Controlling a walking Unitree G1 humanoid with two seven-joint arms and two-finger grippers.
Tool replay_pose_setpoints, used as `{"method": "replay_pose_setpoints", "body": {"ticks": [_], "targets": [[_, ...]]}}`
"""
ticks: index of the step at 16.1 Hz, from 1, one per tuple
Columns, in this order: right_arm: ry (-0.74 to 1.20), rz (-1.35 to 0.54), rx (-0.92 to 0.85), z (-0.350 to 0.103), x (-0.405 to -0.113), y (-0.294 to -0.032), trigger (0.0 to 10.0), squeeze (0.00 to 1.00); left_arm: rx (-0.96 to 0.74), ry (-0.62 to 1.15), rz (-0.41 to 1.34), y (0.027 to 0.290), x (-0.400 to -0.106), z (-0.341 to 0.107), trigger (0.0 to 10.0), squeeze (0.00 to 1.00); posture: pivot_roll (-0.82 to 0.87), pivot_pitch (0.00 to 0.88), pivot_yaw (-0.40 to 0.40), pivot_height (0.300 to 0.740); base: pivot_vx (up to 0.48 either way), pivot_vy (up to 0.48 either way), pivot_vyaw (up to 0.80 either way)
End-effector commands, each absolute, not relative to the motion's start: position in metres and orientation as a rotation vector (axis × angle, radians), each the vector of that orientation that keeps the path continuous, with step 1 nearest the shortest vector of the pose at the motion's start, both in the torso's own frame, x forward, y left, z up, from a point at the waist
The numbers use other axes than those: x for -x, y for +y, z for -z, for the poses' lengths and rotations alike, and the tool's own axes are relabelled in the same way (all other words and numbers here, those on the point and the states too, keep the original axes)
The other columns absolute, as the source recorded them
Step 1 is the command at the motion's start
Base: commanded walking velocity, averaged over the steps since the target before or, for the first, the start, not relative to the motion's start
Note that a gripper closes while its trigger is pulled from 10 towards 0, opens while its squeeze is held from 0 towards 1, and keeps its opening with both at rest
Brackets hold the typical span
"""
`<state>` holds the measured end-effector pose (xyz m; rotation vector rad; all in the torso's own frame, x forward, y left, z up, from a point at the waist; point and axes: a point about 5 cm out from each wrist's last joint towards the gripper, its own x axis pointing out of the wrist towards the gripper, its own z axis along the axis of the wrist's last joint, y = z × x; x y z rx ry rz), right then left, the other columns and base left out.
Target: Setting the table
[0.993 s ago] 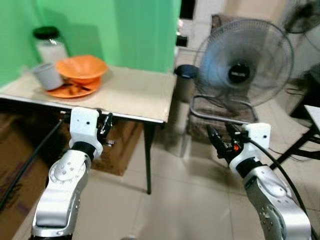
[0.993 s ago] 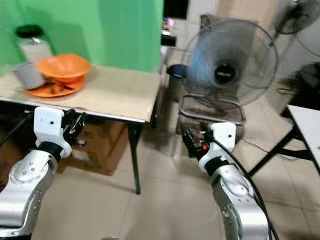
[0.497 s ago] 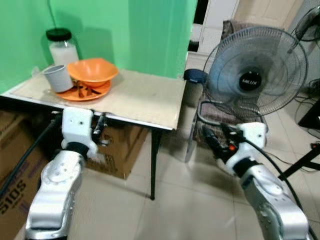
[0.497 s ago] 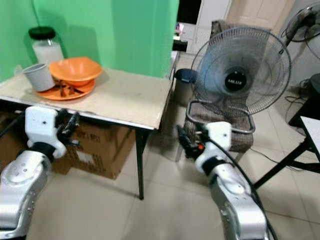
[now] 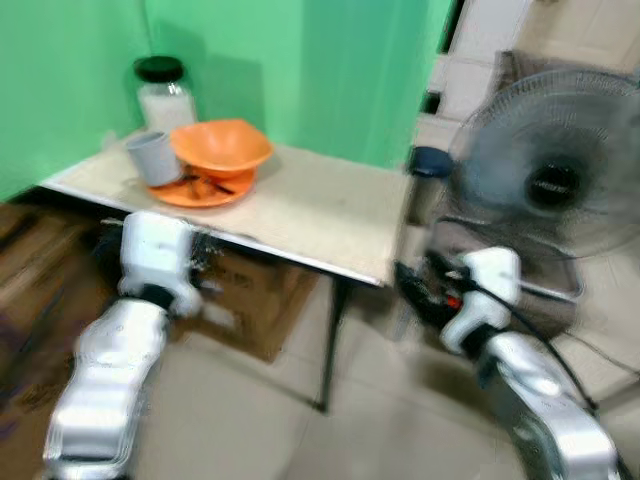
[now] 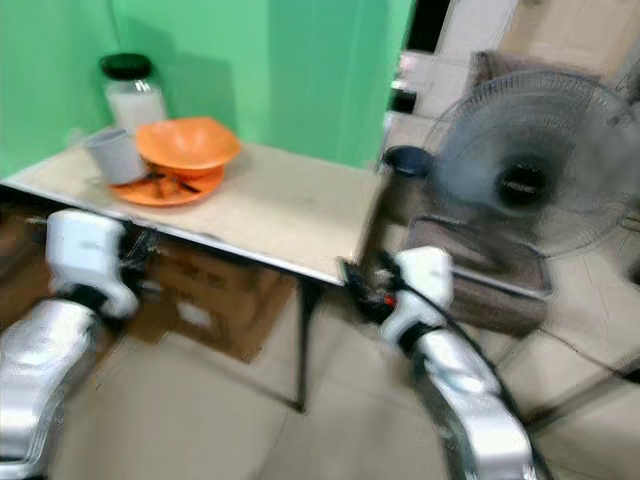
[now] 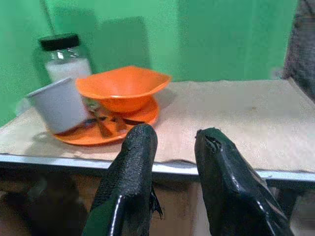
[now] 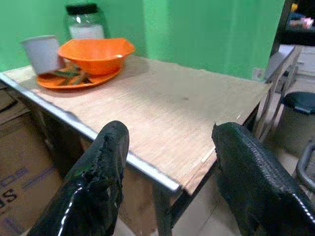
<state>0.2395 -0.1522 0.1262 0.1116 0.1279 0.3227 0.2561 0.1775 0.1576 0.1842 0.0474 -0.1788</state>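
Orange plastic bowl (image 7: 122, 88) is sitting on a flat orange plate (image 7: 142, 114) beside a grey cup (image 7: 57, 105); left gripper (image 7: 173, 162) and right gripper (image 8: 170, 162) are both spread, grasping nothing.

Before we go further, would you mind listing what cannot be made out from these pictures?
- Cutlery on the orange plate: the orange bowl sitting on it hides part, so the left wrist view leaves the pieces unclear.
- Contents of the grey cup: the wrist views look at its side, not inside.
- Print on the cardboard box under the table: cut off by the right wrist view's edge.
- Both eye views: blurred, so fine detail is lost.
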Motion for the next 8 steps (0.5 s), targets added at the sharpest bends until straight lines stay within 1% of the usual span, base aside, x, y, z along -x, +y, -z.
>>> {"method": "replay_pose_setpoints", "body": {"ticks": [1, 3, 5, 6, 8], "targets": [[0.094, -0.308, -0.134, -0.1326, -0.2424, -0.1505, 10.0, 0.00, -0.196, 0.036, 0.161, 0.1850, -0.2562, -0.1631, 10.0, 0.00, 0.10, 0.000, -0.026, 0.740, 0.345, 0.000, 0.00], [0.105, -0.286, -0.165, -0.1290, -0.2423, -0.1534, 10.0, 0.00, -0.197, 0.039, 0.178, 0.1835, -0.2574, -0.1627, 10.0, 0.00, 0.10, 0.000, -0.015, 0.740, 0.341, 0.000, 0.00], [0.110, -0.319, -0.136, -0.1279, -0.2398, -0.1506, 10.0, 0.00, -0.194, 0.043, 0.187, 0.1826, -0.2561, -0.1617, 10.0, 0.00, 0.10, 0.000, -0.010, 0.740, 0.341, 0.000, 0.00], [0.111, -0.331, -0.115, -0.1279, -0.2393, -0.1491, 10.0, 0.00, -0.194, 0.045, 0.191, 0.1820, -0.2558, -0.1614, 10.0, 0.00, 0.10, 0.000, -0.010, 0.740, 0.341, 0.000, 0.80], [0.109, -0.339, -0.134, -0.1277, -0.2393, -0.1461, 10.0, 0.00, -0.195, 0.046, 0.197, 0.1817, -0.2559, -0.1617, 10.0, 0.00, 0.10, 0.000, -0.010, 0.740, 0.339, 0.000, 0.80]]}}
